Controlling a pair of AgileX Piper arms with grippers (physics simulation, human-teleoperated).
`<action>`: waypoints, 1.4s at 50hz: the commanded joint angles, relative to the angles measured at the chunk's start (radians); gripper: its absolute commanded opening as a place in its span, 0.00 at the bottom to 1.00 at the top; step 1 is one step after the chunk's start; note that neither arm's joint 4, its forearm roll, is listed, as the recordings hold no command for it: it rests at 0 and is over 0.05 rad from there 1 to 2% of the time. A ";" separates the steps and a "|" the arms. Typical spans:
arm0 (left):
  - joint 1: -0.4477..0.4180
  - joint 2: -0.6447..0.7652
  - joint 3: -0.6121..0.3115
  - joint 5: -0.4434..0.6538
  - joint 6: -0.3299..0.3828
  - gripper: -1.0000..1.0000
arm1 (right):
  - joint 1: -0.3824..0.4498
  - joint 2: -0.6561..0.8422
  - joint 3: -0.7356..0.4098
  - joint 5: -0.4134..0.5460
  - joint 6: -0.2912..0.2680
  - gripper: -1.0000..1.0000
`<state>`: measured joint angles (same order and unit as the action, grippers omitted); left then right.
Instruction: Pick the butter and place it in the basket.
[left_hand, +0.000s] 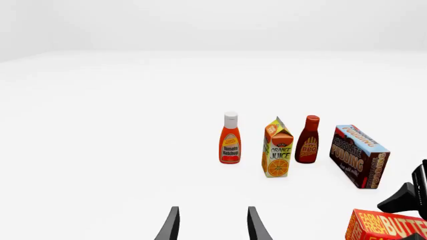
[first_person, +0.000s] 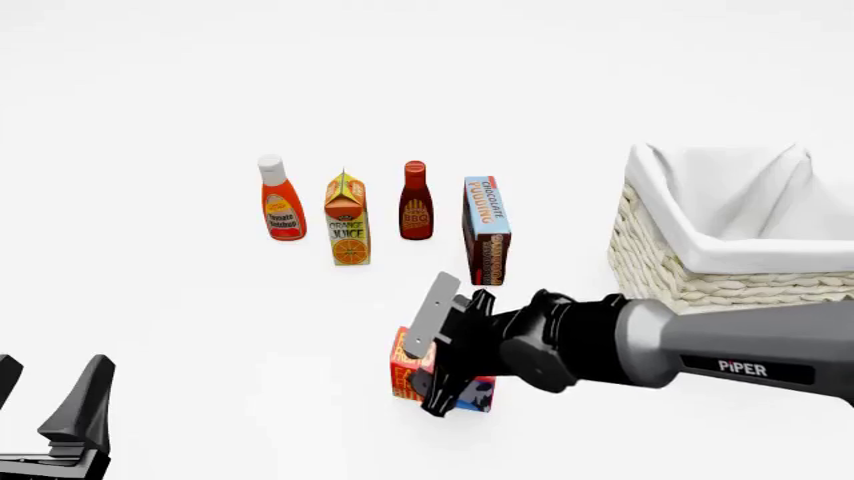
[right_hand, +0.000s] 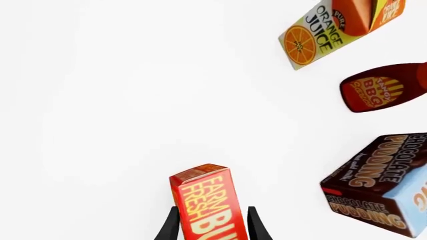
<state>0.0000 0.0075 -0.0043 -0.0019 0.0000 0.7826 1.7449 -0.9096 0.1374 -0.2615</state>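
The butter (first_person: 406, 371), a red-orange box, lies on the white table in front of the row of groceries. It also shows in the right wrist view (right_hand: 208, 200) and the left wrist view (left_hand: 383, 227). My right gripper (first_person: 447, 388) is down at the butter, open, with one finger on each side of the box (right_hand: 213, 222). The basket (first_person: 667, 262), cream wicker with a white cloth lining, stands at the right. My left gripper (first_person: 47, 388) is open and empty at the near left (left_hand: 213, 221).
Behind the butter stands a row: tomato ketchup (first_person: 279, 200), orange juice carton (first_person: 348, 220), BBQ sauce bottle (first_person: 416, 203) and chocolate pudding box (first_person: 487, 232). The pudding box is the closest to the right gripper.
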 joint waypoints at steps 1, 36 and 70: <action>0.000 0.000 0.000 0.000 0.000 1.00 | 0.041 0.046 0.071 0.012 -0.024 1.00; 0.000 0.000 0.000 0.000 0.000 1.00 | 0.350 -0.496 0.503 -0.038 0.187 0.00; 0.000 0.000 0.000 0.000 0.000 1.00 | 0.310 -0.664 0.312 0.261 0.131 0.00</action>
<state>0.0000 0.0075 -0.0043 -0.0019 0.0000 1.0950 1.1366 -0.5323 0.3088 -0.1379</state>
